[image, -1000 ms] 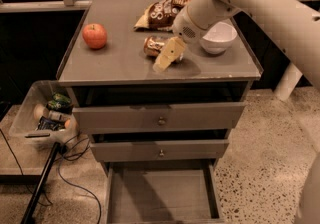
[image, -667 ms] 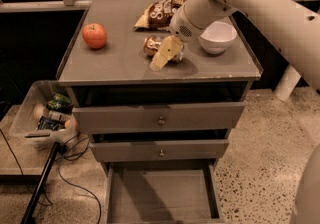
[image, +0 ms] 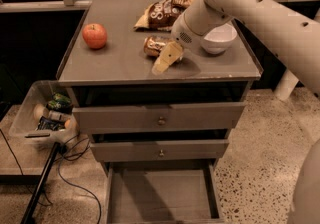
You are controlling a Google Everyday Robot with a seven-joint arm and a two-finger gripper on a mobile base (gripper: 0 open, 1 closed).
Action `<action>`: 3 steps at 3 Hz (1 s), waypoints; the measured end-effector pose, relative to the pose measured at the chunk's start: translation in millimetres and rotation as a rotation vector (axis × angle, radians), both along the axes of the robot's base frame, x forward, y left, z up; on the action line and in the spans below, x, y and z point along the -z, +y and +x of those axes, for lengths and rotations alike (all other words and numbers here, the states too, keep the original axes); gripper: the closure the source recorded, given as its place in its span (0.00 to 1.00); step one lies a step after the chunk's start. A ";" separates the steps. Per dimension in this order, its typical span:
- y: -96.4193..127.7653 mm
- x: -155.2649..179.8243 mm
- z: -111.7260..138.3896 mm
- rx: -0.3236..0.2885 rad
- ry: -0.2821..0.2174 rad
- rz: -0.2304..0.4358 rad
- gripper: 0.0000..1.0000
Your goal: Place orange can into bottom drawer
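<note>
The orange can (image: 153, 45) lies on its side on the cabinet top (image: 115, 63), just in front of the snack bag. My gripper (image: 167, 58) hangs over the cabinet top, pointing down toward the front edge, right beside the can and partly covering its right end. The bottom drawer (image: 162, 193) is pulled out at floor level, and its flat floor is bare.
A red apple (image: 95, 35) sits at the left of the cabinet top. A crinkled brown snack bag (image: 162, 12) lies at the back, and a white bowl (image: 220, 39) stands at the right behind my arm. The two upper drawers (image: 160, 117) are shut. A bin of bottles (image: 47, 113) and cables lie on the floor at the left.
My arm has shifted slightly to the left, with the gripper staying by the can. The can has not moved.
</note>
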State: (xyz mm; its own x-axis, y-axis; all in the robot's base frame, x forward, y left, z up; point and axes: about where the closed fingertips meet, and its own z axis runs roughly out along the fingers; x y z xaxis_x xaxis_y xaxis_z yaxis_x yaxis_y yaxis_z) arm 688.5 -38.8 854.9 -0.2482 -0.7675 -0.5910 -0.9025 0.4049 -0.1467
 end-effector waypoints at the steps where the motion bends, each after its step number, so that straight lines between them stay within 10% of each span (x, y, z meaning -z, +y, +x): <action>1: 0.0 0.0 0.0 0.000 0.000 0.000 0.15; 3: 0.1 0.1 0.0 0.000 0.000 0.000 0.62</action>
